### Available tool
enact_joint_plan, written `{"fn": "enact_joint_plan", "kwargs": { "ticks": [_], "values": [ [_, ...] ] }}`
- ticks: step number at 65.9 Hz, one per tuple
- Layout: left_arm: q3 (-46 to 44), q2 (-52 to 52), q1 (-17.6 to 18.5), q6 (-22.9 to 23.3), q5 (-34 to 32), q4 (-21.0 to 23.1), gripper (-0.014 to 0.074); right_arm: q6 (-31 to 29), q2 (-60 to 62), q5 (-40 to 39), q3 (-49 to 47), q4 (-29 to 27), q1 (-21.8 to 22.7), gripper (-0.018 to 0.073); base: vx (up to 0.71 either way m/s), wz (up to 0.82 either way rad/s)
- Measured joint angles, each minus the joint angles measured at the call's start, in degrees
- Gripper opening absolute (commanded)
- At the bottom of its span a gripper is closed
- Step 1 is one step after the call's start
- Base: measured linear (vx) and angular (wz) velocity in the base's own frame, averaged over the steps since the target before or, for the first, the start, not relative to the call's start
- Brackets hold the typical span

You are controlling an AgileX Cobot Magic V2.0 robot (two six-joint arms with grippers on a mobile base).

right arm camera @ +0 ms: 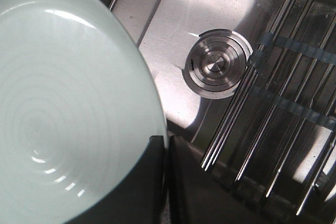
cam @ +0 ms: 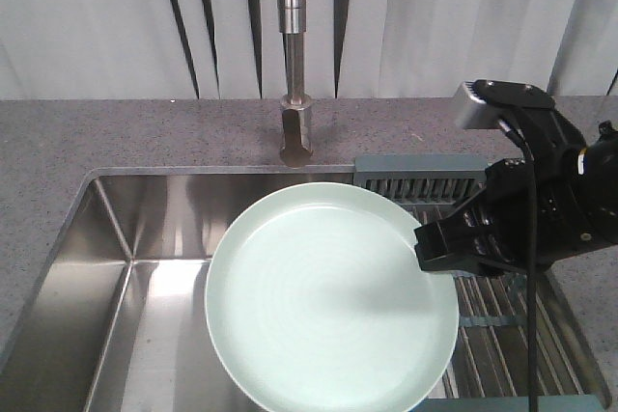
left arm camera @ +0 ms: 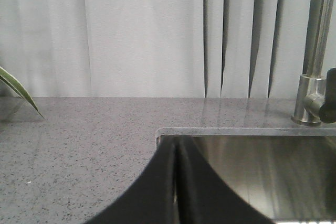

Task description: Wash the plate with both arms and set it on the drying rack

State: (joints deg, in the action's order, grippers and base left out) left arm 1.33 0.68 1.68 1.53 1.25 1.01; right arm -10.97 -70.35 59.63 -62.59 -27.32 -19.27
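Right fingers grip the plate at its right rim — the drying rack lies just right, below them; left fingers pressed together, empty.

plate runs off the bottom edge in the front view, and a bit of its right rim is buried under the right gripper. faucet is chopped off at the top. drying rack sits partly behind the right arm. left gripper is just a blurry dark wedge, cut by the bottom edge of its wrist view.
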Motion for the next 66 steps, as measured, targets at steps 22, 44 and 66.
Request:
{"fn": "enact_joint_plan", "kwargs": {
  "ticks": [22, 44, 66],
  "values": [
    [0.0, 0.0, 0.0, 0.0, 0.0, 0.0, -0.0007, 0.0, 0.0, 0.0, 0.0, 0.0, 0.0, -0.0009, 0.00, 0.00],
    [-5.4, 0.0, 0.0, 4.0, -2.2, 0.9, -0.0007, 0.0, 0.0, 0.0, 0.0, 0.0, 0.0, -0.0009, 0.00, 0.00],
    [-28.4, -11.8, 0.0, 4.0, 12.6, 0.9, -0.0007, 0.0, 0.0, 0.0, 0.0, 0.0, 0.0, -0.0009, 0.00, 0.00]
  ]
}}
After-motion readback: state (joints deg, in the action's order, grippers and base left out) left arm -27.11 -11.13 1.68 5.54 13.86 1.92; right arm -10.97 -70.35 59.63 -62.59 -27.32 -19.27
